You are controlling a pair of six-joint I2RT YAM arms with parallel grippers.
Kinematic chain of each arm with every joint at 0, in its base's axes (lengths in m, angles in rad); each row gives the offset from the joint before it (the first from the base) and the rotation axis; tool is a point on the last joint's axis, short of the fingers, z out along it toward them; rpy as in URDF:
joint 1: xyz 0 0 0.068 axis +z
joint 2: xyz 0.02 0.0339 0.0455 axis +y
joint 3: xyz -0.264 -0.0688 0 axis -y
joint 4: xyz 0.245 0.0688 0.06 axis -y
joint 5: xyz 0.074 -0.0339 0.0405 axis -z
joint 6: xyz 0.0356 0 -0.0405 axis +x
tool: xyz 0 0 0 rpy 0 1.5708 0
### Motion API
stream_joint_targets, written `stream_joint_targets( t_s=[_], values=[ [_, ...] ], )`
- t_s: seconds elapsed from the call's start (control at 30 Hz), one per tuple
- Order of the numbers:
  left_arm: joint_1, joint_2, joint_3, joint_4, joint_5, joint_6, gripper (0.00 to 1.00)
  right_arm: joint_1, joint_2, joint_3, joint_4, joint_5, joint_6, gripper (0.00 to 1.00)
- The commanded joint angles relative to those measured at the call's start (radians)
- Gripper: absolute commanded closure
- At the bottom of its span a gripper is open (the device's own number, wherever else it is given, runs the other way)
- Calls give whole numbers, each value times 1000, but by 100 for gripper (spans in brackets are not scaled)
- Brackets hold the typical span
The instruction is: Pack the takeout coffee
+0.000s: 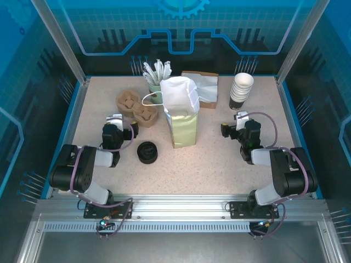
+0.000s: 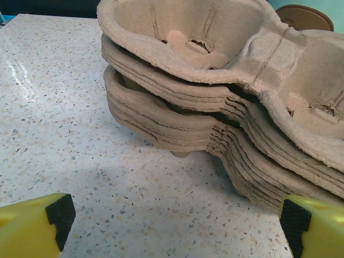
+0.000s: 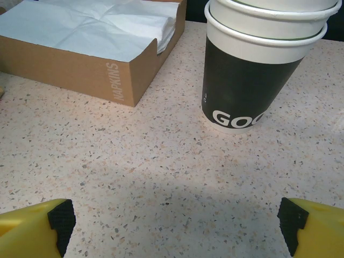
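Paper cup with pale greenish sides (image 1: 156, 97) stands at upper centre of the overhead view, just left of the white-topped, olive-sided paper bag (image 1: 184, 130); white sticks (image 1: 157, 71) cover its mouth, so whether it has a lid cannot be told. Left gripper (image 2: 174, 220) is spread wide, holding nothing, before stacked brown pulp cup carriers (image 2: 215, 107) that are cut off at right. Right gripper (image 3: 174, 223), equally wide and holding nothing, faces stacked white-rimmed cups (image 3: 258, 80) cropped by the top edge.
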Motion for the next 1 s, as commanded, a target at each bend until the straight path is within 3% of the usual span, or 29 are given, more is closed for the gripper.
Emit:
stream_joint_targets(
  t_s=[0.0,0.6,0.7,0.83,0.97],
  values=[
    [10,-2,22,0,28,26,1,-17,6,18,-2,-12,12,0],
    [9,-5,16,13,30,28,1,-17,5,15,3,-13,12,0],
    [7,-64,-18,24,30,29,1,-23,-31,29,-48,-33,10,0],
    [6,-235,-16,-151,-34,-6,1,-42,-138,83,-240,-25,34,0],
    [5,-438,63,-495,-109,-75,1,-59,-273,126,-418,4,62,0]
  ],
)
